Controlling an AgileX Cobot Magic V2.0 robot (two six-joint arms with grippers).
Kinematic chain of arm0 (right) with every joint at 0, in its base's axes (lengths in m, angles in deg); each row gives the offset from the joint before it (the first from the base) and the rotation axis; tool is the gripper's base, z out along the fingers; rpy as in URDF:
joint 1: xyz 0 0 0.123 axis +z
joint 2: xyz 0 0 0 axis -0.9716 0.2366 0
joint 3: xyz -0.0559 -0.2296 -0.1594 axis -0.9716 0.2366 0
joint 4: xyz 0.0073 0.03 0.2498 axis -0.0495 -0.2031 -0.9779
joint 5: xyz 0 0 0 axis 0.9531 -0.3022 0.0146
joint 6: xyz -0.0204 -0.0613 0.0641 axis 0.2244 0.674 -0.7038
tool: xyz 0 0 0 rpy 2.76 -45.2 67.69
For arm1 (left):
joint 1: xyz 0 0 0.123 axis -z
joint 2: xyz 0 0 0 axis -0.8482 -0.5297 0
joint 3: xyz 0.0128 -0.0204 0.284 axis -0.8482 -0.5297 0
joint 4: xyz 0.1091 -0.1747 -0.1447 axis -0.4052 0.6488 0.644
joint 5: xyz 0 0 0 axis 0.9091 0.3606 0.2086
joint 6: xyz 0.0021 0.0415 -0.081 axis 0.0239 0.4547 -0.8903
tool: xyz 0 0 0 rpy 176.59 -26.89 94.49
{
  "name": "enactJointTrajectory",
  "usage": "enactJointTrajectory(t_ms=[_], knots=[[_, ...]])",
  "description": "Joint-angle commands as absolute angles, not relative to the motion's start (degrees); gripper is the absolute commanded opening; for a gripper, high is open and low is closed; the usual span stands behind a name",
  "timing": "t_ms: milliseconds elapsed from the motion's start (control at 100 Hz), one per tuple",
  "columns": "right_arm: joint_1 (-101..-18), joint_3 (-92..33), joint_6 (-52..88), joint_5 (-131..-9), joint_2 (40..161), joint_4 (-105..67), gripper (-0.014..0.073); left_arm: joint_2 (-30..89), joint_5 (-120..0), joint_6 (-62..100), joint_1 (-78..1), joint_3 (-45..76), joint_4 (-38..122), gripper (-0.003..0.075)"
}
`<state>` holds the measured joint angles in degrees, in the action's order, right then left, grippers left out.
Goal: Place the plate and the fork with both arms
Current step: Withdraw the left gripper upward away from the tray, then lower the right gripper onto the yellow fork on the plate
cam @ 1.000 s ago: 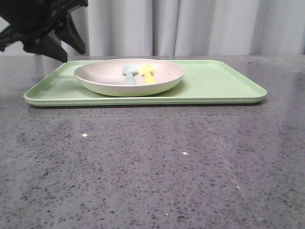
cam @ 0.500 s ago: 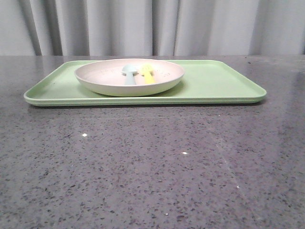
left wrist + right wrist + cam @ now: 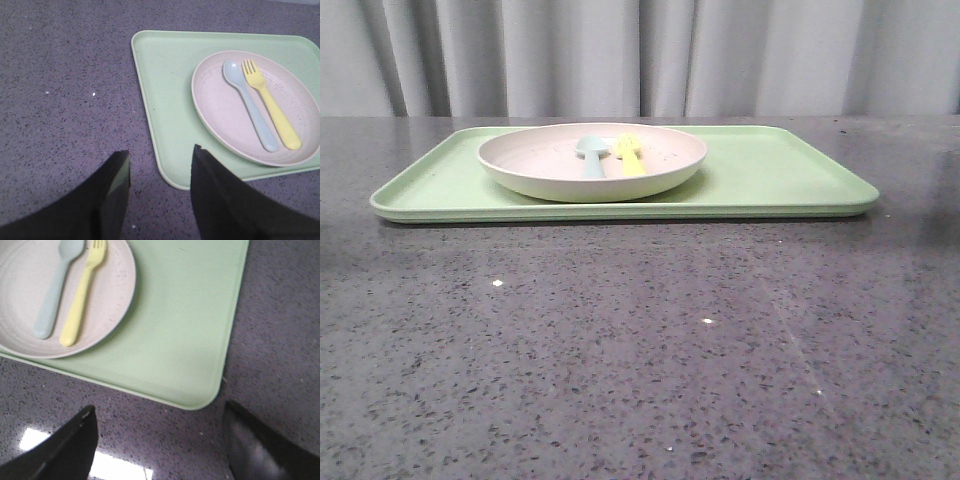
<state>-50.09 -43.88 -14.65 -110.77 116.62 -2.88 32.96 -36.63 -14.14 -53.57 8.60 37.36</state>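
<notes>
The pale pinkish-cream plate sits on the left half of the light green tray. The yellow fork lies in the plate beside a pale blue spoon. Neither gripper shows in the front view. In the left wrist view my left gripper is open and empty, held above the tray's corner, with the plate, fork and spoon beyond it. In the right wrist view my right gripper is open and empty above the tray's other near corner; the plate and fork show there too.
The tray lies on a dark grey speckled tabletop with a pale curtain behind it. The right half of the tray holds nothing. Bright light spots reflect off the table.
One second ago my left gripper showed at the front view's upper left corner; it has since left that view. Plate, fork, spoon and tray have not moved.
</notes>
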Motion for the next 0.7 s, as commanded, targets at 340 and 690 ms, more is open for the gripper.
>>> enactJointTrajectory(t_ms=[340,690], knots=[[-44.16,-65.92,-14.46,-113.27,134.67,-2.61,0.0527,39.65,-37.36,-14.53,-54.67,7.58,37.34,0.0295],[-43.21,-80.14,-15.0,-118.37,148.94,-2.5,0.0527,39.65,-36.98,-14.53,-54.67,7.58,37.34,0.0295]])
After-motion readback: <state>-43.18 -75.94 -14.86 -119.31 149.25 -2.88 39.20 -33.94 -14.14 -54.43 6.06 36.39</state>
